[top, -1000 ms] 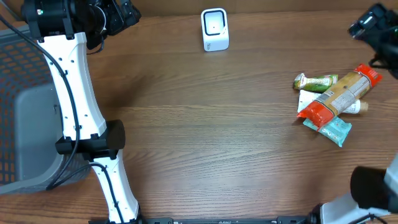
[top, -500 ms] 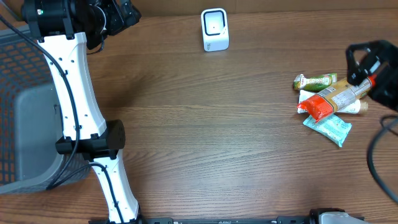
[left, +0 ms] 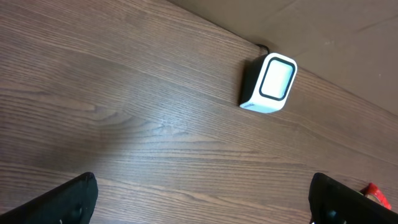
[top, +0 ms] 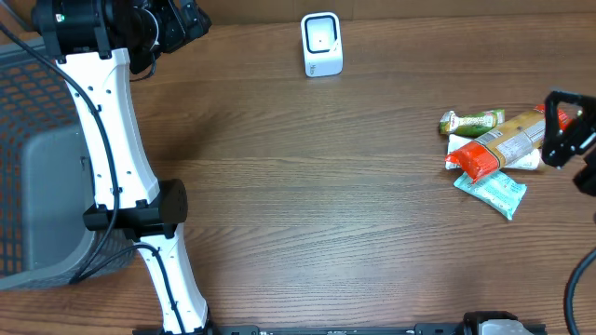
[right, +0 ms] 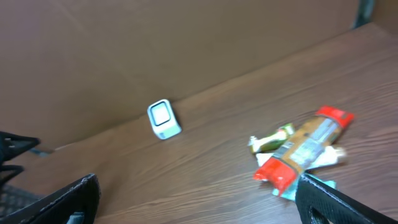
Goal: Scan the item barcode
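Blurred view. White scanner [right: 164, 119] upright on table [right: 205, 168], near brown wall [right: 124, 50]. Packets [right: 301, 152] piled well right of scanner: long red-ended one on top, green one touching its left side. Low in frame, right gripper [right: 205, 202] jaws wide apart, nothing between.

A white, boxy barcode scanner [top: 322, 44] stands upright at the middle of the far edge of the wooden table [top: 307, 186], its dark-rimmed window facing forward. Well to its right lies a small heap of packets. A long tan packet with red ends [top: 507, 141] rests diagonally on top. A green snack bar [top: 475, 121] lies just behind it, a white packet [top: 460, 147] beneath it and a teal packet [top: 494, 193] in front.
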### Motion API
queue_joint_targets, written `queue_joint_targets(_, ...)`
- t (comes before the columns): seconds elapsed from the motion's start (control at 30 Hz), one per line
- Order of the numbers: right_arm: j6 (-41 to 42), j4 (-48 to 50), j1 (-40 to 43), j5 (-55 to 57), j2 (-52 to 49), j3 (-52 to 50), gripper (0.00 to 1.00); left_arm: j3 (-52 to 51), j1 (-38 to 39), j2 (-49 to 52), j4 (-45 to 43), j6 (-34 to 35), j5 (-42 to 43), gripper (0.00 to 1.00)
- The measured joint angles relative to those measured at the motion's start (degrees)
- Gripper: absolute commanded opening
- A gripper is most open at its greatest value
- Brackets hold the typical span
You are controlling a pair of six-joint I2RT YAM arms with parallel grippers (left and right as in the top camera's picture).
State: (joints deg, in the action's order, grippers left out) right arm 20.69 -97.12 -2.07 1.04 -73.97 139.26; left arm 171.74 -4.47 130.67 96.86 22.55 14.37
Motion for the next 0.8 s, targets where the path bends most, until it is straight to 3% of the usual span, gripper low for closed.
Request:
queue_joint_targets(0.2, -1.31, 8.39, 0.13, 4.9, 5.73, -11.15, 1.0, 0.0, 0.0, 0.0, 0.0, -0.02, 0.0, 0.99)
queue_joint_targets(0.63, -2.71, 60.98, 1.86, 4.92, 35.3, -72.11, 1.0, 0.0, 0.0, 0.0, 0.0, 0.0, 0.02, 0.99)
queue_joint_targets(0.8, -2.69, 86.53, 2.01, 1.29, 44.52, -97.79, 1.0, 0.0, 0.0, 0.0, -0.02, -0.02, 0.0, 1.0)
